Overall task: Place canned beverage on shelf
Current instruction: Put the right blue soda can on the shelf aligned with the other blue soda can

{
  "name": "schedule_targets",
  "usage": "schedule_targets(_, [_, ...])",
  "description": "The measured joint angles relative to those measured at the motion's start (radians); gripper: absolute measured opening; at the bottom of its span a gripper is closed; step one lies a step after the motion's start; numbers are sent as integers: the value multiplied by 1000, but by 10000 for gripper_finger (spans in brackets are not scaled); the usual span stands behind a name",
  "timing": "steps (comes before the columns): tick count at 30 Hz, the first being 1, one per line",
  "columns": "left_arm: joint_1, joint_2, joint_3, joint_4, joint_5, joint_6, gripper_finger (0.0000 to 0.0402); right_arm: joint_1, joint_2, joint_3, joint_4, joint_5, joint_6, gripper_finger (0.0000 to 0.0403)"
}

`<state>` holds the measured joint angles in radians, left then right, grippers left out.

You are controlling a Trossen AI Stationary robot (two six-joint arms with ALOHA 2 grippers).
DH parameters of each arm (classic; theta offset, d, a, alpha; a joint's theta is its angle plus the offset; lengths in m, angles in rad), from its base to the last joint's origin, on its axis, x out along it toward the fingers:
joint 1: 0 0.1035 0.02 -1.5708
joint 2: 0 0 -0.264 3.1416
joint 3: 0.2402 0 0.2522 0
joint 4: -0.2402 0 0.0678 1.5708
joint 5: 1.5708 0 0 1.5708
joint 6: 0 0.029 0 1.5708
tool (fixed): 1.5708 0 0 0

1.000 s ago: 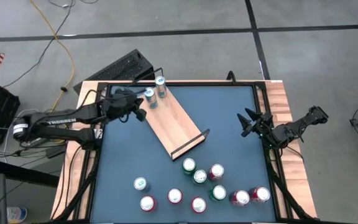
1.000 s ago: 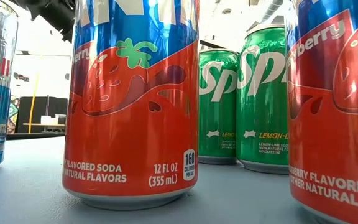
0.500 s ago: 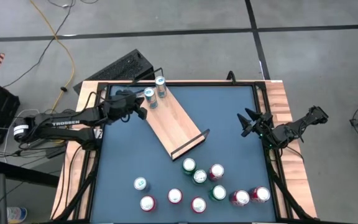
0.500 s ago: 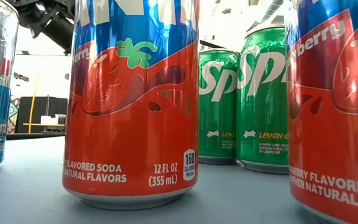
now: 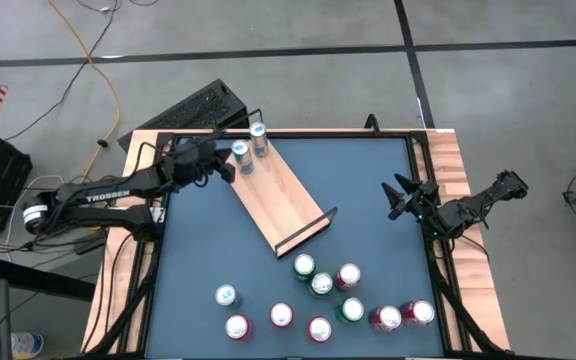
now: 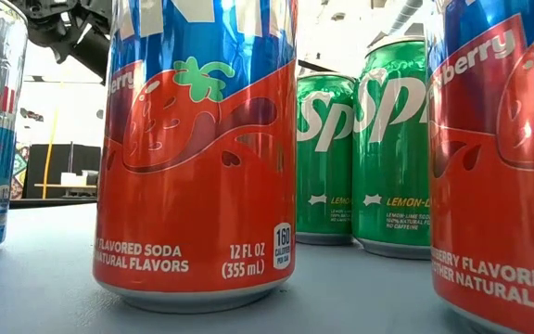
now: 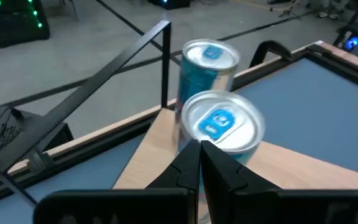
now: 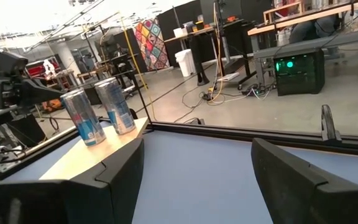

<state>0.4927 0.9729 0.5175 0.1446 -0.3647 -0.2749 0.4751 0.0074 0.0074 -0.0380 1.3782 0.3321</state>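
High view: left pincer (image 5: pixel 226 168), fingers pressed together and empty, has moved closer to the two slim cans (image 5: pixel 249 146) standing at the shelf's (image 5: pixel 284 201) far end. That delivery looks finished. Right pincer (image 5: pixel 400 197) waits, jaws wide, near the desk's (image 5: pixel 368 240) right edge. Ten cans (image 5: pixel 320 284) remain on the desk's near side.

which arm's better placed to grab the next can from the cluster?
Right, probably. The right gripper has its jaws open and is nearer the loose cans. The left gripper, jaws shut, sits by the shelf.
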Motion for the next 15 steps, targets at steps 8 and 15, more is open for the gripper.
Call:
schedule_targets(8, [53,15,0,1,98,-2,0,0,0,0,0,1,0,282])
schedule_targets(15, [31,-46,30,-52,112,-66,0,0,0,0,0,2,0,282])
